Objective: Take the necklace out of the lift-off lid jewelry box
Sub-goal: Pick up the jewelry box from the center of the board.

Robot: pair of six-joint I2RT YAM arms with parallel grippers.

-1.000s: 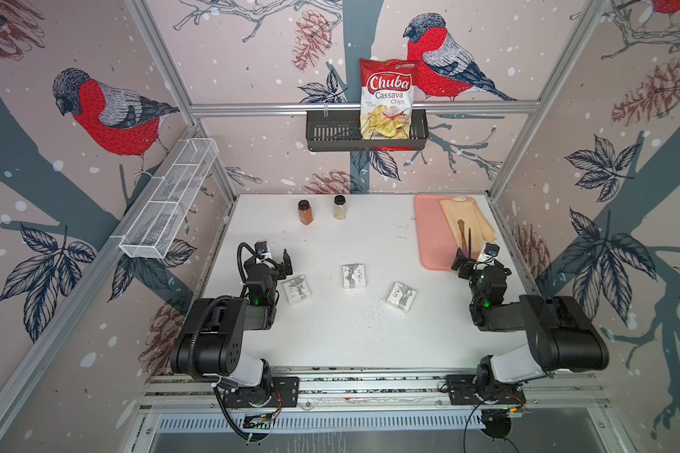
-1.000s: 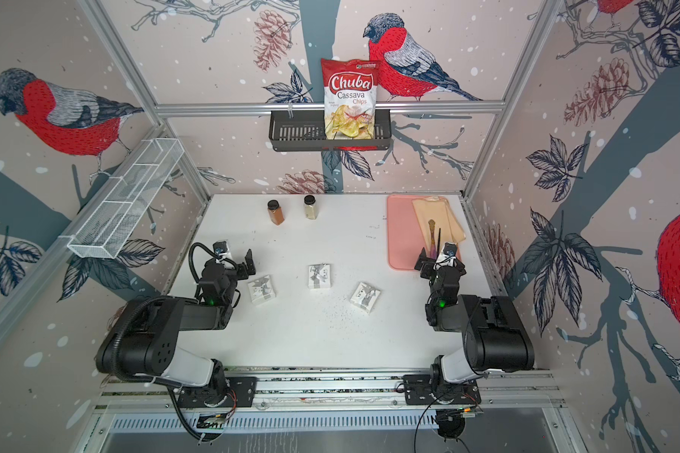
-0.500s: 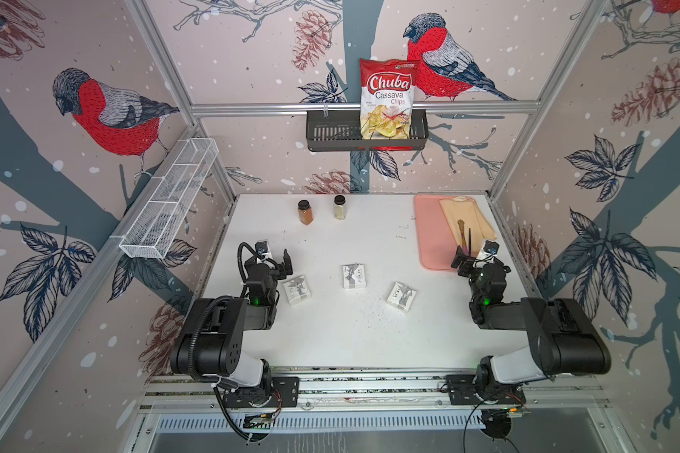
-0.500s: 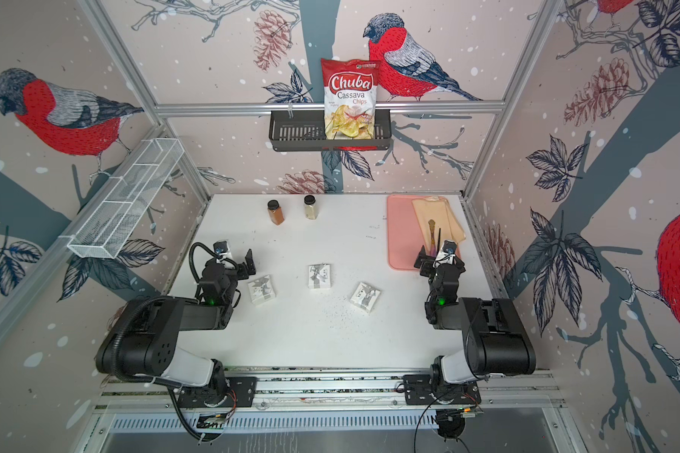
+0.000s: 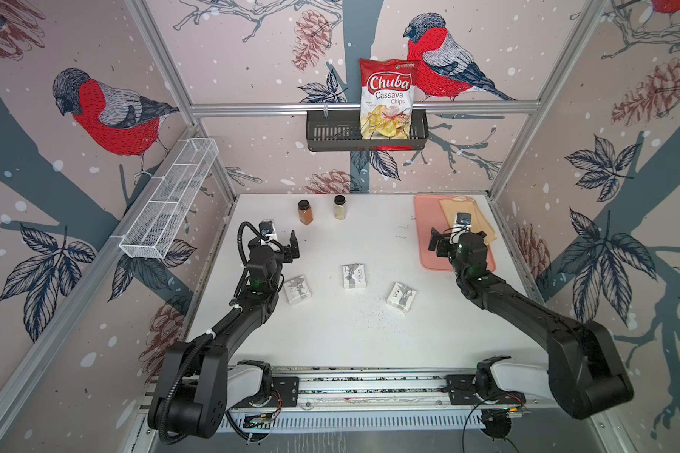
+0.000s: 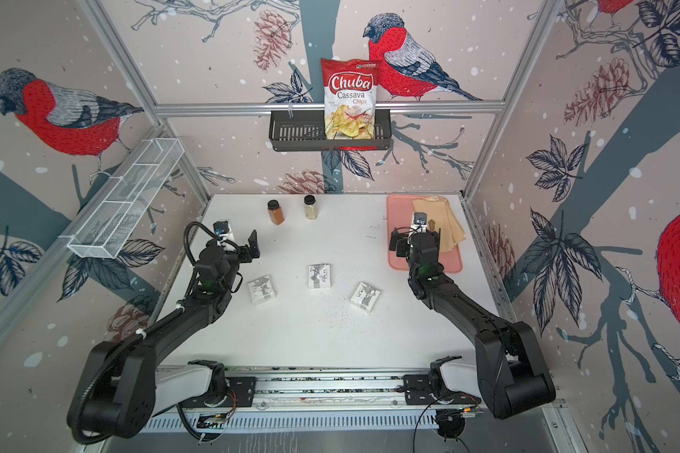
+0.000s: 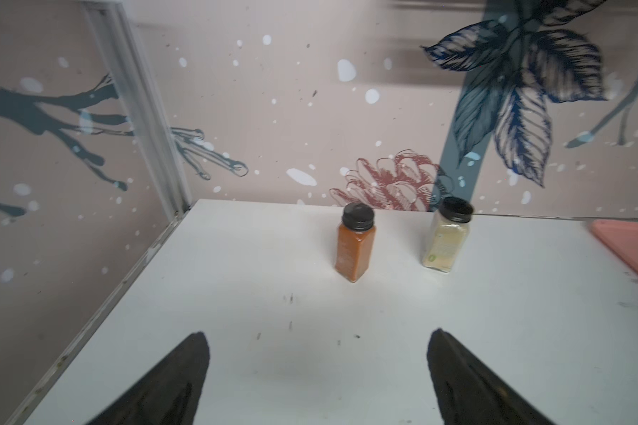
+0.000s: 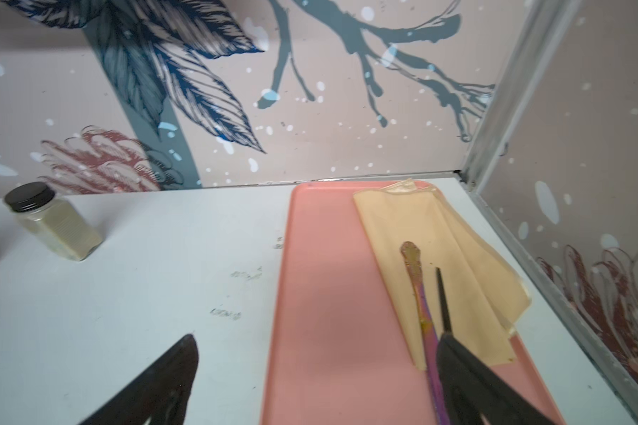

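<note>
The right arm has slid toward the far wall and a little left, and the left arm has gone a bit farther out too. The three boxes lie just where they were.

The right pincer (image 8: pixel 315 338) hangs over the near part of the pink tray (image 5: pixel 426 217) at the far right of the white table (image 5: pixel 350 345). Its two black fingers stand wide apart and hold nothing. In the right wrist view, one finger hides the near end of a fancy spoon (image 8: pixel 411 261) and a thin black stick (image 8: pixel 442 298). Both of these lie on a yellow napkin (image 8: pixel 420 228) on the tray.

The left pincer (image 7: pixel 317 335) is over the far left part of the table. Its fingers are wide apart too, with only bare table between them. It points at the far wall. An orange spice jar (image 5: pixel 305 213) and a pale spice jar (image 5: pixel 339 208) stand upright side by side near that wall.

In both top views, three small white boxes lie in a row across the middle of the table, well apart from each other. The left box (image 5: pixel 298 289) is just beside the left arm. The middle box (image 5: pixel 354 275) is a bit farther back. The right box (image 5: pixel 401 297) is tilted. All three look shut. The necklace stays hidden, and I cannot tell which box it is in.

A red chips bag (image 5: pixel 387 98) stands in a black basket (image 5: pixel 330 135) on the far wall.
</note>
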